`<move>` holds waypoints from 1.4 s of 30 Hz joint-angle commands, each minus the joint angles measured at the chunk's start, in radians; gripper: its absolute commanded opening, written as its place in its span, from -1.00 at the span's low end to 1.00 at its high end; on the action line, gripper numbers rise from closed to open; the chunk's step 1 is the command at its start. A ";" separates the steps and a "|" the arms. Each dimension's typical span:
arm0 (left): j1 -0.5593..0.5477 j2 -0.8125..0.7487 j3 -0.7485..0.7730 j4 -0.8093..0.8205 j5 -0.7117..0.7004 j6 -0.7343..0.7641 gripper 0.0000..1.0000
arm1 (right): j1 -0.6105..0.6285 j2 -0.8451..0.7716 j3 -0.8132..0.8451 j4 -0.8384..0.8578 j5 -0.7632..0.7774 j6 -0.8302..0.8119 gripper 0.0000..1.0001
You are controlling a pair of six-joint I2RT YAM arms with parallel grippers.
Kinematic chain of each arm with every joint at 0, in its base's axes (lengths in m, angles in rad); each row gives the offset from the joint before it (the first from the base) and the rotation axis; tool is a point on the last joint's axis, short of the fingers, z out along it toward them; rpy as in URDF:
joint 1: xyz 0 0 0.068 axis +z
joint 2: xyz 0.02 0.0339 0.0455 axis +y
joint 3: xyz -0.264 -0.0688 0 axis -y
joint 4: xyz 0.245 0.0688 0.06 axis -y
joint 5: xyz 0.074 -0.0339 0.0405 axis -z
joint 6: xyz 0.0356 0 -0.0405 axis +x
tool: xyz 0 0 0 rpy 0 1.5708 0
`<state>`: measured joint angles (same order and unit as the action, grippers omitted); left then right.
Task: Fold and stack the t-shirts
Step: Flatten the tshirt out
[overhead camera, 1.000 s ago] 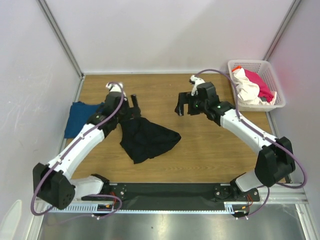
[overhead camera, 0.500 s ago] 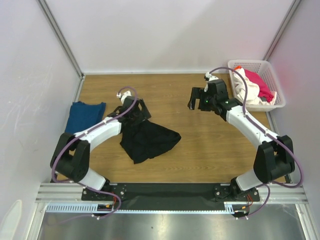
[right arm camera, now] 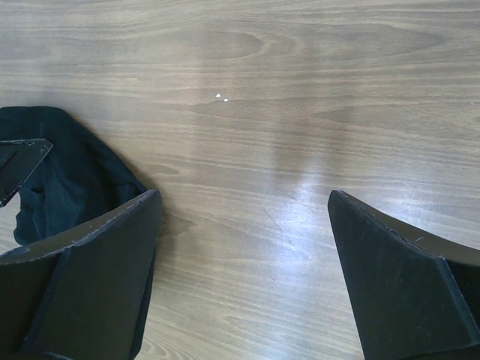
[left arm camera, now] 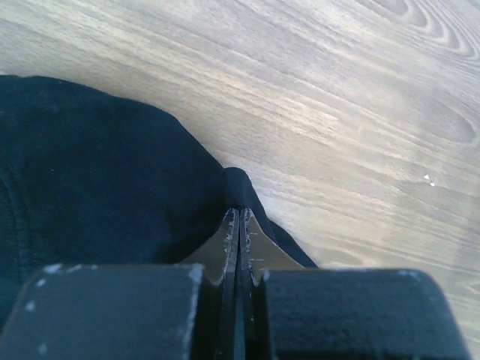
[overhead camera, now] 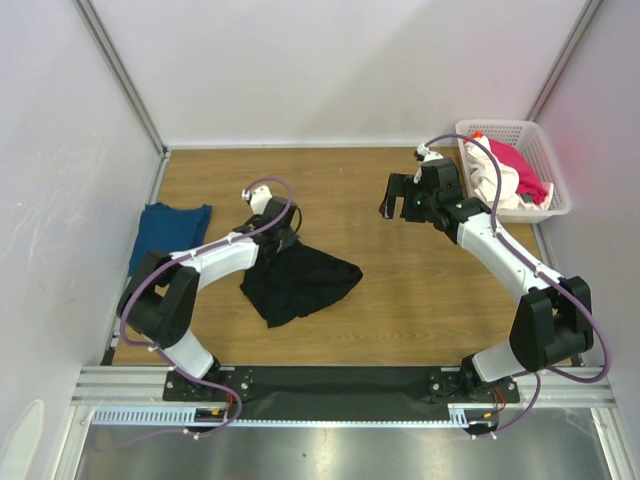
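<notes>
Starting at the far left: the dark blue t-shirt [overhead camera: 168, 232] lies flat, well to the left of the left jaws, against the left edge of the counter [overhead camera: 400, 310].

Left jaws are pressed together, clamped on a small fold at the rim of the black t-shirt [overhead camera: 297, 280]. The rest of that shirt lies crumpled on the wood, spreading from those jaws toward the near side and toward the right jaws.

Only the left wrist view shows the pinch. The tips meet with a nub of black cloth caught at them, cloth is bunched to their left, and bare wood lies ahead and to their right. In the top view the wrist body hides the tips, but most of the shirt outline shows.

Right jaws stand wide apart, holding nothing and touching nothing. The right wrist view shows bare wood in the gap and an edge of black cloth off to the left side. The top view sets them over open counter, apart from the shirt.

The basket [overhead camera: 503, 124] sits just right of the right jaws, in the far right corner. A white t-shirt [overhead camera: 492, 185] and a pink-red t-shirt [overhead camera: 520, 165] are heaped inside, the white one draped at the rim nearest those jaws.

Open wood lies between the two pairs of jaws and along the near side of the right jaws. Walls [overhead camera: 350, 70] close the left, far and right sides.
</notes>
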<state>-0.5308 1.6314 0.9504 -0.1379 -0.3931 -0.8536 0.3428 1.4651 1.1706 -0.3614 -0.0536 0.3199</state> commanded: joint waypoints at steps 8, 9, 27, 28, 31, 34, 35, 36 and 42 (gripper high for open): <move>0.011 -0.269 0.169 0.075 -0.082 0.385 -0.99 | -0.062 -0.074 -0.015 0.006 0.040 0.056 0.99; -0.004 -0.280 0.201 0.067 -0.090 0.424 -0.99 | -0.085 -0.084 -0.022 0.007 0.011 0.091 0.99; -0.626 -0.042 0.447 0.121 0.189 0.801 -0.99 | -0.421 -0.354 -0.138 -0.063 0.047 0.125 0.99; -0.629 0.005 0.485 0.068 0.239 0.809 -0.93 | -0.423 -0.362 -0.141 -0.067 0.052 0.117 0.99; -0.629 0.057 0.536 -0.030 0.187 0.757 0.82 | -0.424 -0.379 -0.147 -0.070 0.046 0.111 1.00; -0.589 0.038 0.515 -0.078 0.126 0.680 1.00 | -0.424 -0.370 -0.155 -0.050 -0.014 0.107 0.99; -0.565 0.000 0.504 -0.100 0.099 0.645 1.00 | -0.424 -0.367 -0.158 -0.039 -0.069 0.102 0.99; -0.498 -0.027 0.486 -0.121 0.097 0.560 1.00 | -0.421 -0.361 -0.160 -0.025 -0.090 0.099 0.99; -0.166 -0.373 0.102 -0.135 0.041 0.273 0.96 | -0.245 -0.332 -0.154 0.024 -0.011 0.024 1.00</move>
<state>-0.8398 1.4544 1.1786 -0.2413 -0.2646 -0.3717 0.0048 1.1210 1.0119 -0.4053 -0.0864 0.4034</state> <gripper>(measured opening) 0.987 0.995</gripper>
